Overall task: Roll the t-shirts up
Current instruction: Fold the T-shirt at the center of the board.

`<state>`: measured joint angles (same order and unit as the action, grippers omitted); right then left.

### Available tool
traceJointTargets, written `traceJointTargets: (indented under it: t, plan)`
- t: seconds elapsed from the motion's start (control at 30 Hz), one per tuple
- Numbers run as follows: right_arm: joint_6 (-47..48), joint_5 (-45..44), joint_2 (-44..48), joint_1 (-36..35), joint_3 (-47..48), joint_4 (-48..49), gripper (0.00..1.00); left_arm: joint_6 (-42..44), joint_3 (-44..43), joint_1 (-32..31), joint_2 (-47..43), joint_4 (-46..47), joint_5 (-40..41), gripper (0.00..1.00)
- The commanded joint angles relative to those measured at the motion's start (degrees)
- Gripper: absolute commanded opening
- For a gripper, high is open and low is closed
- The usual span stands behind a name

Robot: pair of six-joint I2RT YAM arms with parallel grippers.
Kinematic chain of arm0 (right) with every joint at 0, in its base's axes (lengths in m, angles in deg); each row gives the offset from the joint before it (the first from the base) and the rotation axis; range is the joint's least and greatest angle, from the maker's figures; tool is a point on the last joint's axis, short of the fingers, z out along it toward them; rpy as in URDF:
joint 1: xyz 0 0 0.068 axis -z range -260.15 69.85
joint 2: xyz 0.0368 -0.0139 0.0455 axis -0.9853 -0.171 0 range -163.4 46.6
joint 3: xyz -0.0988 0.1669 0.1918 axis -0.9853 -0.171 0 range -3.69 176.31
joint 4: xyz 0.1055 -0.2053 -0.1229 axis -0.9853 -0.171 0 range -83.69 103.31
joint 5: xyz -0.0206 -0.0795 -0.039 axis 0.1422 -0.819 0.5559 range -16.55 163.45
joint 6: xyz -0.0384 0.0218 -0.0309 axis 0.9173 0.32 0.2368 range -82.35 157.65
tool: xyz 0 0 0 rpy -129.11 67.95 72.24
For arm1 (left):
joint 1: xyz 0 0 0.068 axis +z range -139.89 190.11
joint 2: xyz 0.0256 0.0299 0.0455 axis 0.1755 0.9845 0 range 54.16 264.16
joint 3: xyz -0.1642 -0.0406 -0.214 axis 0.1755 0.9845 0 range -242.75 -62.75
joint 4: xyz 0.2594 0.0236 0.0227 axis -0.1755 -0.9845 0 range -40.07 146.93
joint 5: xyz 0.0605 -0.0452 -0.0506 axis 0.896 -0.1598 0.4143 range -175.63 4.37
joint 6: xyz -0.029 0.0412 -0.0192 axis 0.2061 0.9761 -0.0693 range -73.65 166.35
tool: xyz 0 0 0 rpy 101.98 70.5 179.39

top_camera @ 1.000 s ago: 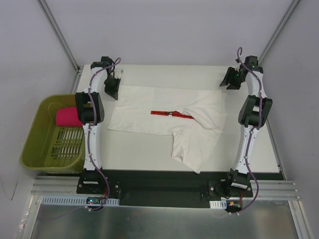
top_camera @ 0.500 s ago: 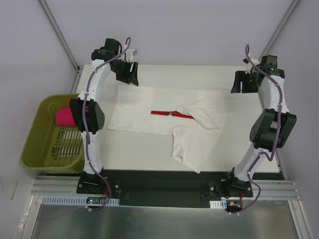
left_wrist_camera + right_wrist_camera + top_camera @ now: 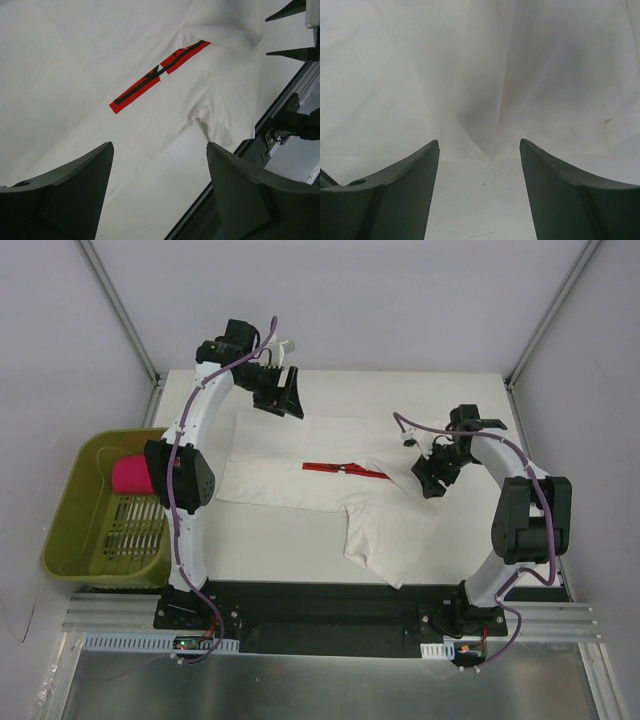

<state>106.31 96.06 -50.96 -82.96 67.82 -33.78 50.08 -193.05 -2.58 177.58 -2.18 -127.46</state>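
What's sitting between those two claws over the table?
Just the white t-shirt, spread on the table, with its red print lying between the left gripper and the right gripper. The top view shows it best.

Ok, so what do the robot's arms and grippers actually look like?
The left arm and right arm are built alike: slim white links joined by chunky black joint housings, with a purple cable running along each. The left gripper and right gripper are black. Their fingers are dark, broad wedges tapering to curved tips.
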Motion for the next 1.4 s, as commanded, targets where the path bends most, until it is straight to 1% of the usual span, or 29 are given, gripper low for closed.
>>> traceJointTargets:
  t: [0.0,0.2,0.27,0.37,0.4,0.5,0.53,0.57,0.6,0.63,0.7,0.73,0.77,0.8,0.83,0.87,0.9,0.93,1.0,1.07,1.1,1.13,1.17,1.2,1.23,1.27,1.3,1.33,1.37]
  plan:
    - [10.2,-1.0,1.0,-2.5,-1.0,0.2,0.69,-0.7,2.2,0.2,-1.0,-0.4,-1.0,0.75]
    - [13.2,-4.1,-3.0,-4.1,-1.2,0.9,0.65,-1.1,3.4,0.1,-1.2,0.0,0.1,0.73]
    - [13.6,-5.0,-3.7,-4.3,-1.1,1.5,0.62,-1.8,3.3,-0.1,-1.1,0.7,0.3,0.73]
    - [14.9,-6.7,-4.8,-4.6,-1.5,3.0,0.57,-3.5,2.9,-0.5,-0.4,2.3,-2.3,0.73]
    - [15.4,-7.0,-5.0,-4.7,-1.5,3.1,0.56,-3.6,2.6,-0.5,0.0,2.9,-4.8,0.73]
    - [15.4,-7.7,-4.7,-4.7,-1.5,4.7,0.47,-7.3,1.7,-0.5,1.2,4.6,-9.1,0.73]
    - [15.0,-7.9,-4.3,-4.7,-1.4,5.1,0.39,-8.4,1.8,-0.5,1.5,6.6,-10.2,0.73]
    - [14.7,-7.9,-4.2,-4.7,-1.0,5.1,0.34,-9.7,1.9,-0.5,2.1,7.9,-11.7,0.73]
    - [14.5,-7.9,-4.2,-4.7,-0.8,5.2,0.3,-13.0,2.2,-0.6,2.4,9.2,-14.2,0.73]
    - [13.9,-7.8,-4.1,-4.7,0.3,5.2,0.19,-15.1,2.8,-0.7,3.4,13.5,-16.0,0.73]
    - [11.2,-6.9,-4.2,-4.6,2.4,2.5,0.11,-19.5,3.7,-2.1,4.7,16.0,-17.8,0.73]
    - [10.0,-4.7,-4.3,-4.5,5.4,0.8,0.08,-20.7,3.7,-2.8,6.2,16.7,-18.4,0.72]
    - [7.0,-3.3,-4.8,-4.4,7.6,-1.3,0.07,-21.8,3.8,-3.7,6.9,18.9,-18.6,0.73]
    - [5.3,-1.8,-5.4,-4.3,9.6,-5.7,0.06,-24.5,3.9,-5.1,7.5,20.3,-18.7,0.72]
    - [3.2,1.0,-5.7,-4.0,13.6,-7.6,0.04,-26.3,4.0,-5.8,8.8,21.7,-18.6,0.72]
    - [0.7,2.4,-6.1,-3.9,15.3,-9.2,0.03,-28.0,4.0,-6.4,9.6,25.0,-18.6,0.72]
    - [-3.6,3.7,-7.3,-3.4,16.7,-12.0,0.03,-30.4,4.0,-7.3,10.5,26.3,-18.6,0.72]
    - [-6.3,5.7,-7.9,-3.1,19.3,-13.0,0.02,-31.5,3.8,-7.8,12.4,27.5,-18.4,0.71]
    - [-11.9,7.9,-10.1,-1.4,20.9,-14.9,0.01,-34.6,3.8,-8.8,14.5,30.7,-18.9,0.7]
    - [-14.2,9.6,-12.5,-0.4,23.5,-17.3,0.01,-37.6,4.3,-10.5,16.9,33.1,-20.9,0.68]
    - [-17.0,10.8,-15.4,0.9,24.3,-18.1,0.01,-38.6,4.7,-11.0,17.6,36.4,-21.7,0.66]
    - [-18.4,11.7,-16.8,1.9,25.1,-18.8,0.01,-39.7,6.8,-11.9,17.8,38.4,-22.0,0.65]
    - [-20.1,12.8,-17.8,2.5,25.9,-18.9,0.01,-43.5,9.3,-12.1,17.2,42.5,-21.9,0.65]
    - [-21.4,13.5,-19.1,4.3,25.7,-18.6,0.01,-47.0,13.4,-12.2,16.2,55.1,-21.5,0.63]
    - [-22.2,13.2,-20.3,4.7,25.4,-18.0,0.01,-51.1,23.0,-12.2,13.3,64.9,-20.8,0.62]
    - [-22.3,12.7,-20.8,5.0,25.4,-17.2,0.01,-59.1,27.5,-12.1,11.9,72.8,-19.5,0.61]
    - [-22.4,12.3,-21.4,5.3,25.9,-16.8,0.01,-62.1,31.3,-12.2,11.1,79.5,-17.4,0.6]
    - [-23.4,12.3,-22.9,5.5,26.4,-16.5,0.01,-63.0,33.4,-12.4,10.6,83.6,-17.2,0.59]
    - [-24.1,12.2,-23.8,5.8,27.0,-15.8,0.01,-63.7,33.6,-13.2,11.1,84.1,-17.5,0.58]
